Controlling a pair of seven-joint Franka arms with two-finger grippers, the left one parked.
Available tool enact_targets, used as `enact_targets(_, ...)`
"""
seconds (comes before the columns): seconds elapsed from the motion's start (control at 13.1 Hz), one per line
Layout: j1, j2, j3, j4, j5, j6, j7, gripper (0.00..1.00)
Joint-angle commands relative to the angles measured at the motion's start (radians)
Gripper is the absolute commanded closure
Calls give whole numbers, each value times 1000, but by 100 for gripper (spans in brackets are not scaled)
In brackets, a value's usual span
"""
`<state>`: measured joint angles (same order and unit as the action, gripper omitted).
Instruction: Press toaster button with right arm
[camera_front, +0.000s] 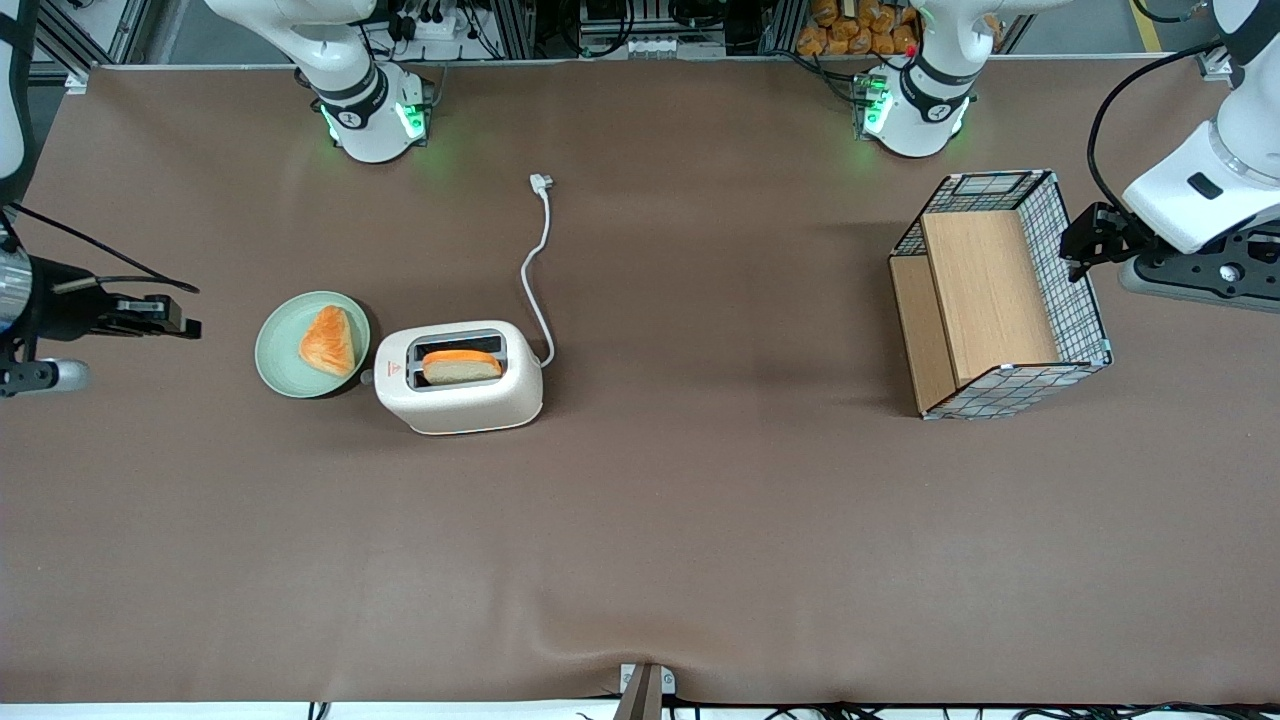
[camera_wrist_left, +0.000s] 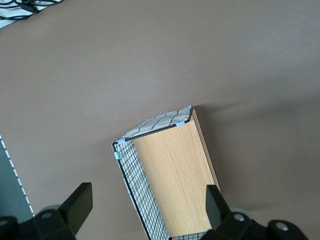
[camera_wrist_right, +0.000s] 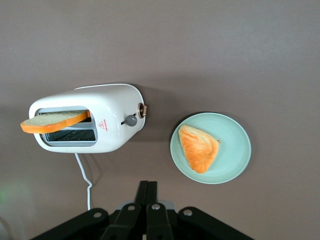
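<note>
The cream-white toaster (camera_front: 460, 390) stands on the brown table with a slice of bread (camera_front: 461, 366) sticking up from one slot. Its button (camera_front: 367, 377) sticks out from the narrow end that faces the working arm's end of the table, near the red triangle mark. My right gripper (camera_front: 188, 327) is shut and empty. It hangs above the table toward the working arm's end, well apart from the toaster, with a green plate (camera_front: 280, 350) between them. The right wrist view shows the toaster (camera_wrist_right: 110, 105), the button (camera_wrist_right: 143, 110), the bread slice (camera_wrist_right: 52, 121) and the shut gripper (camera_wrist_right: 148, 184).
The green plate (camera_wrist_right: 235, 150) holds a triangular piece of toast (camera_front: 328, 340) and lies right beside the toaster's button end. The white cord (camera_front: 540, 270) runs away from the front camera. A wire basket with wooden boards (camera_front: 1000, 295) stands toward the parked arm's end and shows in the left wrist view (camera_wrist_left: 170, 170).
</note>
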<state>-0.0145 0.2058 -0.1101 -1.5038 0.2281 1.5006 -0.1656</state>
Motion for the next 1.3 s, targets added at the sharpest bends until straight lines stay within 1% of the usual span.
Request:
enact_targets(0.0,22,0,3,72,-97,-60,20,77)
enact_targets(0.08,36,-18,3,76,-131,-74,20,70)
enact_targets(0.15,39,-40,4,76,-151,-82,18,40)
enact_targets(0.23,39,-61,3,76,-157,-100,17,0)
enact_targets(0.38,38,-100,1,74,-162,-131,20,0)
enact_targets(0.53,38,-135,3,73,-191,-163,21,0)
enact_targets(0.69,38,-199,4,36,-193,-177,21,0)
enact_targets(0.84,53,-270,15,-60,-202,-122,21,0)
enact_targets(0.91,73,-308,29,-99,-245,-100,23,0)
enact_targets(0.99,74,-337,30,-133,-259,-83,23,0)
enact_targets(1.14,73,-382,29,-199,-259,-40,23,0)
enact_targets(1.22,73,-382,30,-204,-259,-39,25,0)
